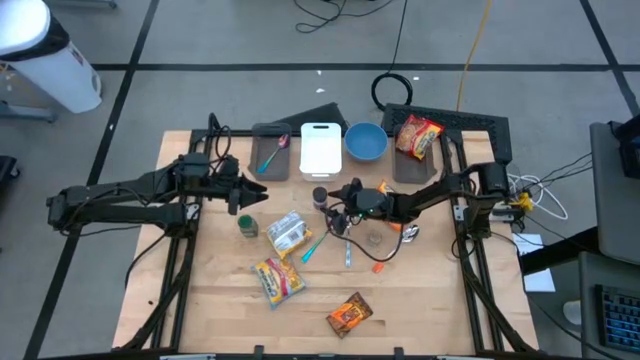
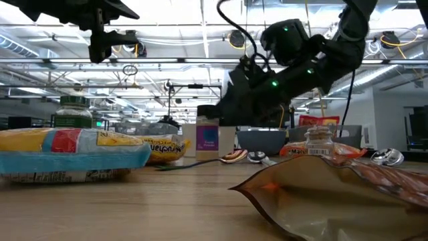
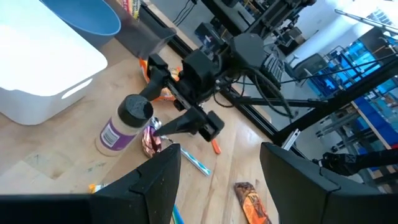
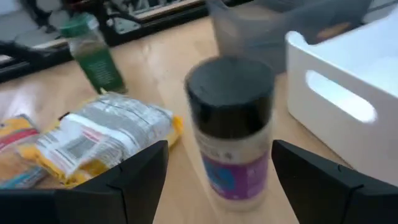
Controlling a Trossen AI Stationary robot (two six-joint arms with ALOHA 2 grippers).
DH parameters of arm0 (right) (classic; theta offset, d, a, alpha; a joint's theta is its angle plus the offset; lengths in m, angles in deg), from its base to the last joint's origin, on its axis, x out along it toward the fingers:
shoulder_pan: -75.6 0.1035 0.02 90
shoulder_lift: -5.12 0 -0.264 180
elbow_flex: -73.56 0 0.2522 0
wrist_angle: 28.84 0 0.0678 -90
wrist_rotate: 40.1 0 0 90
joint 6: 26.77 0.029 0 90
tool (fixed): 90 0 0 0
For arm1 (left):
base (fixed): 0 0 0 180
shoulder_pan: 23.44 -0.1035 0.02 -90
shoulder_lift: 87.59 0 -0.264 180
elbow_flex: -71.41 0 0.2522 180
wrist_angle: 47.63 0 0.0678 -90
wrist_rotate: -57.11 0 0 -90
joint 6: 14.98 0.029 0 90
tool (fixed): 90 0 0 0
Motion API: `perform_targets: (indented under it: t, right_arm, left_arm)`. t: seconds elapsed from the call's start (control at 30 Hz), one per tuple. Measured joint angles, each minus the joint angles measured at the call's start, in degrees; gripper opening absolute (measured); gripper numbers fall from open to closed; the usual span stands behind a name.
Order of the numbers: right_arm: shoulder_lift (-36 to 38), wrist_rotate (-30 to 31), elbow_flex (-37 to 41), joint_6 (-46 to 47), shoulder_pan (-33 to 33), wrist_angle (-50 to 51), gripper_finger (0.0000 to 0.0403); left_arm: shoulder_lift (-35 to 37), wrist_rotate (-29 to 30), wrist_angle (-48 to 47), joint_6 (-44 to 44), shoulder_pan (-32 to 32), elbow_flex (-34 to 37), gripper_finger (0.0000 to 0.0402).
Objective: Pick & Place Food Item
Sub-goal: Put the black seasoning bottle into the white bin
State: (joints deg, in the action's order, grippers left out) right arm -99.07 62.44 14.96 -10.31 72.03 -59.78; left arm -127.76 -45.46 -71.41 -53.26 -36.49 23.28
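A spice jar [image 1: 320,195] with a black lid and a purple label [image 4: 231,127] stands upright on its base in the middle of the table, just in front of the white bin [image 1: 320,150]. My right gripper [image 1: 336,195] comes at it level from the table's right. It is open, its fingers [image 4: 146,177] to either side of the jar and short of it. My left gripper [image 1: 243,197] hangs open above the table to the jar's left, nothing between its fingers [image 3: 158,177].
At the far edge stand a blue bowl [image 1: 366,142] and two grey bins, the right one [image 1: 418,160] holding a noodle packet. A green-lidded jar [image 1: 247,225] and food packets [image 1: 288,232] [image 1: 280,280] [image 1: 350,316] lie nearer, with small utensils [image 1: 313,248] between.
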Motion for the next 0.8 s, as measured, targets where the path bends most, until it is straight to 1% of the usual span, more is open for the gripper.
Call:
perform_targets:
  t: [0.1,0.27,0.4,0.53,0.8]
  right_arm:
    - [-0.8,-0.9,-2.2,-1.1,-0.6,0.5,0.0279]
    - [-1.0,-2.3,-3.5,-1.6,-2.3,1.6,0.0279]
    - [-1.0,-2.5,-3.5,-2.1,-3.3,2.2,0.0279]
    - [-1.0,-5.1,-3.5,-1.3,-3.9,2.4,0.0279]
    - [-1.0,-5.3,-3.5,-0.9,-3.9,3.3,0.0279]
  left_arm:
    - [0.0,0.0,-0.1,0.2,-0.2,0.0,0.023]
    - [0.0,-0.1,-0.1,0.1,-0.7,0.0,0.023]
    - [0.0,-0.8,-0.1,0.1,-0.9,0.0,0.023]
    - [0.0,-0.9,-0.1,0.2,-1.0,0.0,0.023]
    - [0.0,-0.9,-0.2,0.5,-1.0,0.0,0.023]
